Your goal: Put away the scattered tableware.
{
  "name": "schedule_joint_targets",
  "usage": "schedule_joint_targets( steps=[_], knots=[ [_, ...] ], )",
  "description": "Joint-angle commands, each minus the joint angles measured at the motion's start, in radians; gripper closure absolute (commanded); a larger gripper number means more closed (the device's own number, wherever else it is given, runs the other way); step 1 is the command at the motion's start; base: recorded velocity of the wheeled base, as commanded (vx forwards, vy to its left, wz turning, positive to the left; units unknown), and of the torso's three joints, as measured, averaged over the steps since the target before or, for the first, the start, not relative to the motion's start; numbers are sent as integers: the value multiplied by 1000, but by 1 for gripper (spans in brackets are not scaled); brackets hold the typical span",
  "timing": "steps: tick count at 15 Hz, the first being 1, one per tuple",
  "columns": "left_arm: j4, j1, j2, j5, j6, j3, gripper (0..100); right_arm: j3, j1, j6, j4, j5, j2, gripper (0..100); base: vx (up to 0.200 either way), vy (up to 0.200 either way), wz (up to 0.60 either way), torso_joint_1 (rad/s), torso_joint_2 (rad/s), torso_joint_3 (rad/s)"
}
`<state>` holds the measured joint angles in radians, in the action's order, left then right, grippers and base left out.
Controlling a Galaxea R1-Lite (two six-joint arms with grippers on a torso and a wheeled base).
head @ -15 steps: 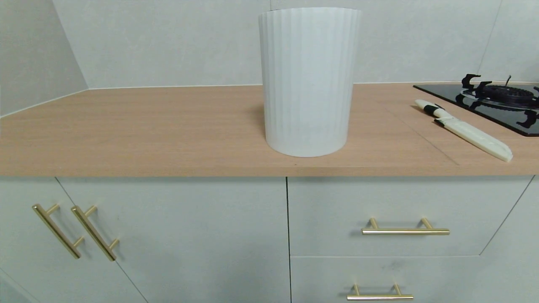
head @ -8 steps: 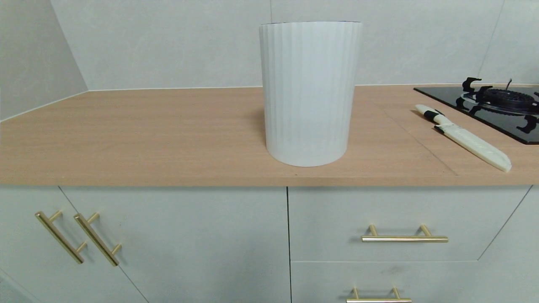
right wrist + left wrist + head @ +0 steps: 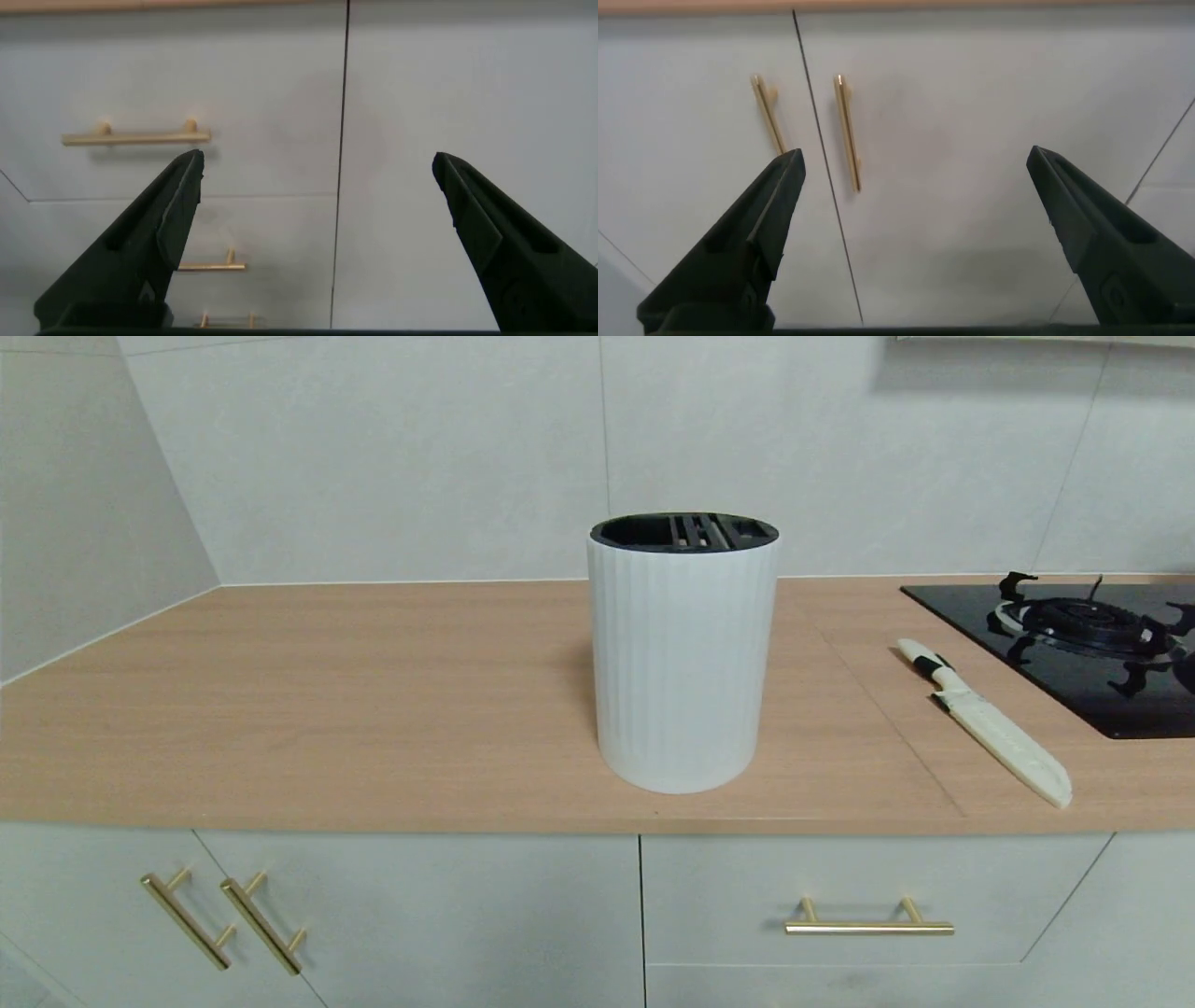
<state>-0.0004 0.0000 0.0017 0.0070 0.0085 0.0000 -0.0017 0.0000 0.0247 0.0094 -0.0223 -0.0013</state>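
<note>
A pale wooden tabletop [image 3: 327, 709] runs across the middle of the frame. A tall white ribbed holder [image 3: 681, 663] with a black slotted top stands upright just right of centre, near the front edge. Further right a cream knife [image 3: 985, 723] lies flat, beside a black hob [image 3: 1027, 658] at the right edge.

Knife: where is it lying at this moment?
The knife lies flat on the countertop at the head view's right, between the white ribbed holder and the black hob, touching neither.
</note>
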Motion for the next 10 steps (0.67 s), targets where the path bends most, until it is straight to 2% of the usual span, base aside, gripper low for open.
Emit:
schedule_joint_targets(
  steps=[1,10],
  knots=[
    [0,0,0,1,-1,0,0,0,0,0,0,-1,1,0,0,0,0,183,-466,-286],
    [0,0,0,1,-1,0,0,0,0,1,0,-1,1,0,0,0,0,212,-492,-281]
  ],
)
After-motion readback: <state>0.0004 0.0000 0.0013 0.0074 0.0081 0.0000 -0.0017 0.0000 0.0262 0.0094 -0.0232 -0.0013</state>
